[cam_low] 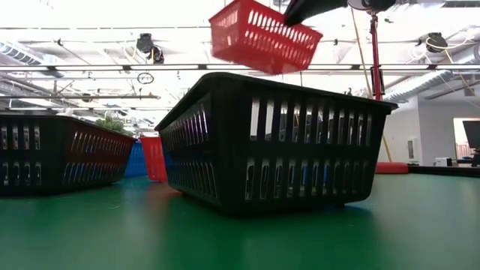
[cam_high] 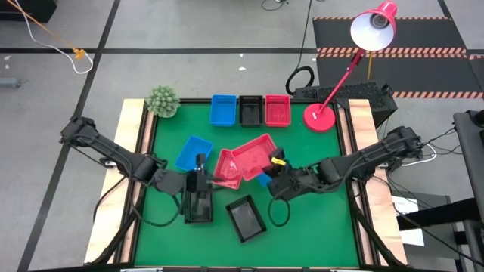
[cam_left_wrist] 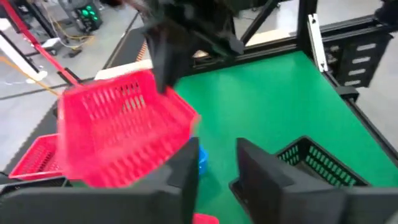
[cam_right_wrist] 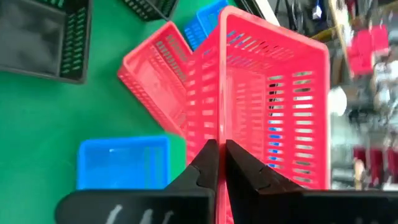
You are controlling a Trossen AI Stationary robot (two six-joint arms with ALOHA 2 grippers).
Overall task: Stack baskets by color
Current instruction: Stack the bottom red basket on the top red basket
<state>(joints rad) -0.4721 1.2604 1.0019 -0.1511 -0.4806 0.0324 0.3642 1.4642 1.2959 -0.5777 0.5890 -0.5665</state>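
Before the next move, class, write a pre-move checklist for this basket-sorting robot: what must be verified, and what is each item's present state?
1. Right gripper shut on the rim of the lifted red plastic mesh basket: ok.
2. Lifted red basket clear of the table, seen in the low view: ok.
3. Second red basket lying on the green table near the lifted one: ok; whether the two touch: cannot tell.
4. Left gripper open with nothing between its fingers, above a black mesh basket: ok.
5. Back row holds one blue, one black and one red basket as stack spots: ok.
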